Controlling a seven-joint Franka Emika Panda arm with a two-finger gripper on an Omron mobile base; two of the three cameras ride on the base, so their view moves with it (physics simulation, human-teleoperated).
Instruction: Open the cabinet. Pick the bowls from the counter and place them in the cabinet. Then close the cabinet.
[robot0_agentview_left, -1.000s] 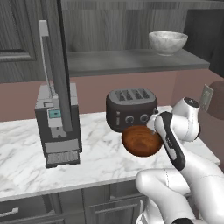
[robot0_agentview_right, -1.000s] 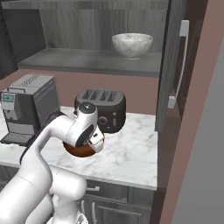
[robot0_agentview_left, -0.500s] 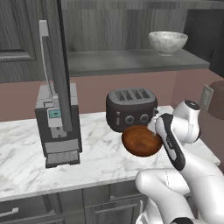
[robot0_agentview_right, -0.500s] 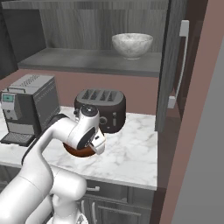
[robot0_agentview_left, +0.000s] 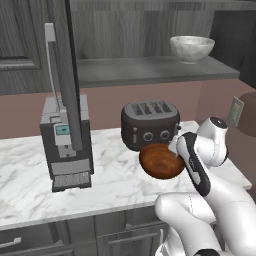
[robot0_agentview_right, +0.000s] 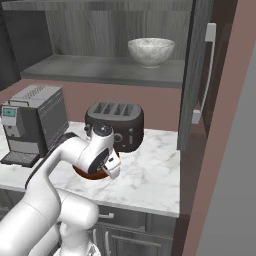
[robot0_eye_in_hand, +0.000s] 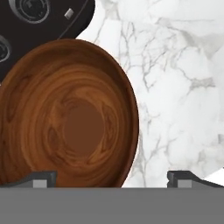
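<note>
Glossy reddish-brown wooden bowl (robot0_eye_in_hand: 65, 116) on white marble counter (robot0_eye_in_hand: 183, 87) beside black toaster (robot0_agentview_left: 149, 123), gripper (robot0_eye_in_hand: 111, 177) above, fingers (robot0_eye_in_hand: 41, 178) spread wide.

Two rear base views – left, right – over one counter (robot0_agentview_left: 30, 195); hand view close above it.

The arm (robot0_agentview_left: 210, 200) is built of glossy white, rounded shells, swelling thick near its base. A black band runs along one link and dark rings mark the joints. A round grey-dark cap tops the wrist. The hand (robot0_eye_in_hand: 111, 178) ends in two small dark finger tips (robot0_eye_in_hand: 41, 178).
</note>
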